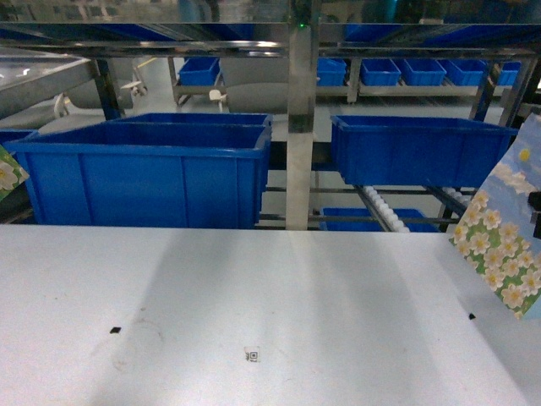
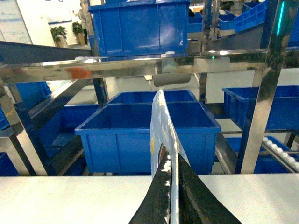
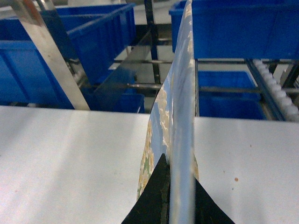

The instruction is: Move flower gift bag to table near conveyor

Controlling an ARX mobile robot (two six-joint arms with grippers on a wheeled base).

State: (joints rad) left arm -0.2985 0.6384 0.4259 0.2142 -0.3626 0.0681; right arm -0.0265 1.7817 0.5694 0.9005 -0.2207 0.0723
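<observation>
While both claws grip bags, I carry | right claw (image 3: pixel 169 196) clamps bag (image 3: pixel 180 116) above table (image 1: pixel 254 296) | left claw (image 2: pixel 172 196) clamps another | next: lower, release.

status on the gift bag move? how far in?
Done: both grippers are shut on flat flower gift bags, the right gripper on one above the table's right edge, the left gripper on another. In hand: carrying them near the conveyor. Left: set them down on the table; neither lies there yet.
</observation>
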